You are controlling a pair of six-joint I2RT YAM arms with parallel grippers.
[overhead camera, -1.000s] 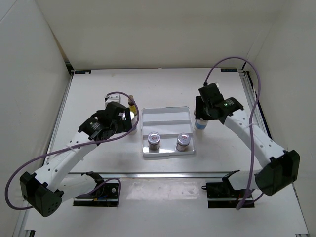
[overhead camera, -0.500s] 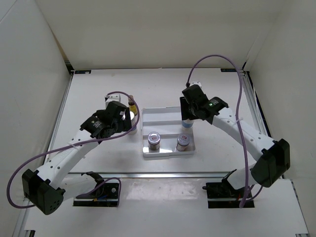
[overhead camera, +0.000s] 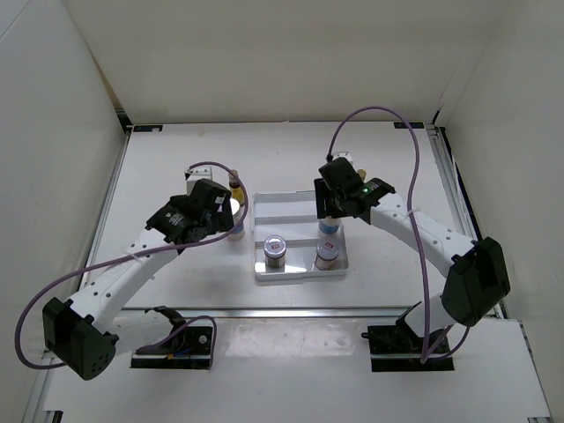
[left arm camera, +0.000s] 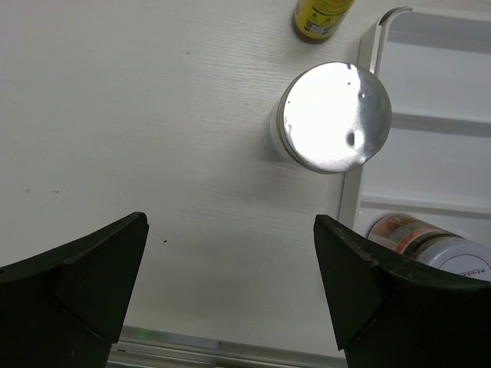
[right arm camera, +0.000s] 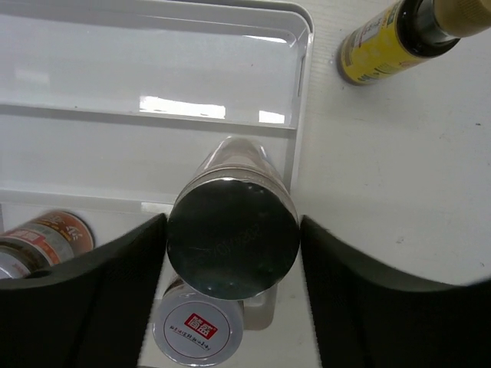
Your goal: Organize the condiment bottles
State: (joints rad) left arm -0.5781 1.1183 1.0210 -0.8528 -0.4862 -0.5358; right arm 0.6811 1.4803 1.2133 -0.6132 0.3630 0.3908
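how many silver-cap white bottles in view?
2. One white bottle stands on the table left of the tray; the other white bottle is in the right gripper above the tray. None looks hidden.

A white ridged rectangular tray (overhead camera: pixel 291 208) sat near the middle of the white worktop (overhead camera: pixel 282 150), its ridges running parallel to the near edge. Metal rails (overhead camera: pixel 107 211) lined the worktop's left and right edges.

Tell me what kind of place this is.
Probably a robot test bench, not a kitchen: plain white walls box in a white table, and two white cabled arms work at a white ridged plastic tray of condiment bottles.
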